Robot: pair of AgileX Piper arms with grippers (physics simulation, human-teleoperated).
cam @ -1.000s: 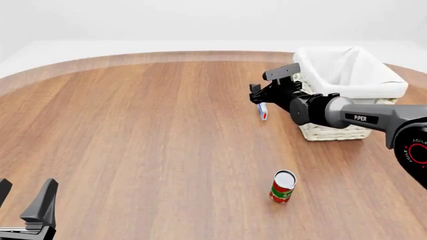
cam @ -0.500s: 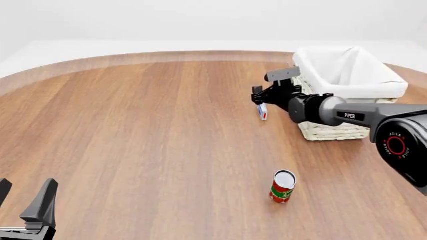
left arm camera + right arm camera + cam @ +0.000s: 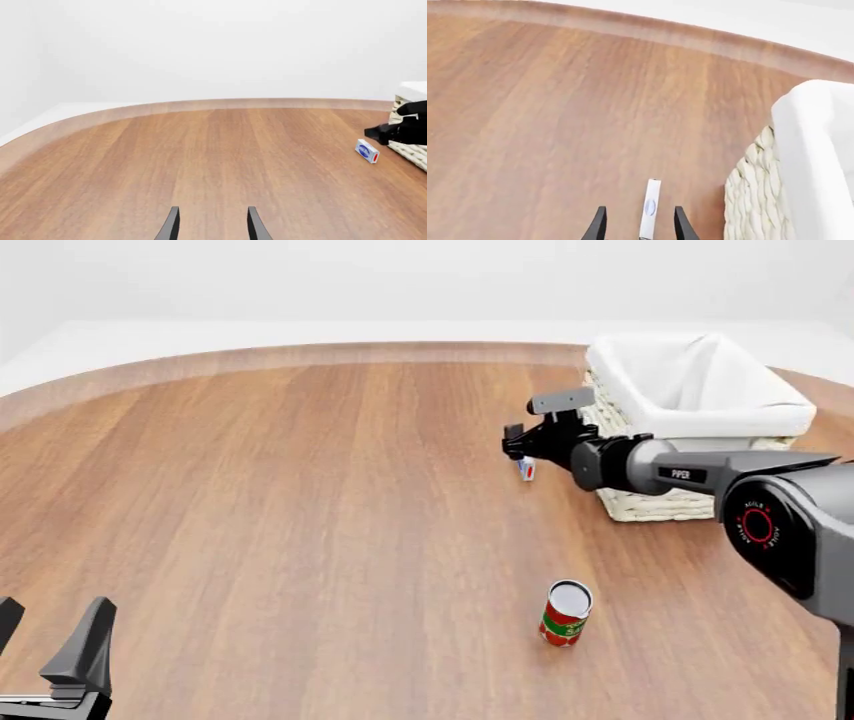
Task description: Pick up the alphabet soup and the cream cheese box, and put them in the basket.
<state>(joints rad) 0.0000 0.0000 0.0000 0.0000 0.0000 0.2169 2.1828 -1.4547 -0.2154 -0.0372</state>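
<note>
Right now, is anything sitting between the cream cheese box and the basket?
Nothing visible. The cream cheese box stands edge-on between the right hand's open fingers, left of the basket, with only bare table and the arm itself between them.

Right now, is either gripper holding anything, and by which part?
Nothing is clearly held. The cream cheese box stands on edge between the right gripper's open fingers, with gaps either side. The left gripper is open and empty.
</note>
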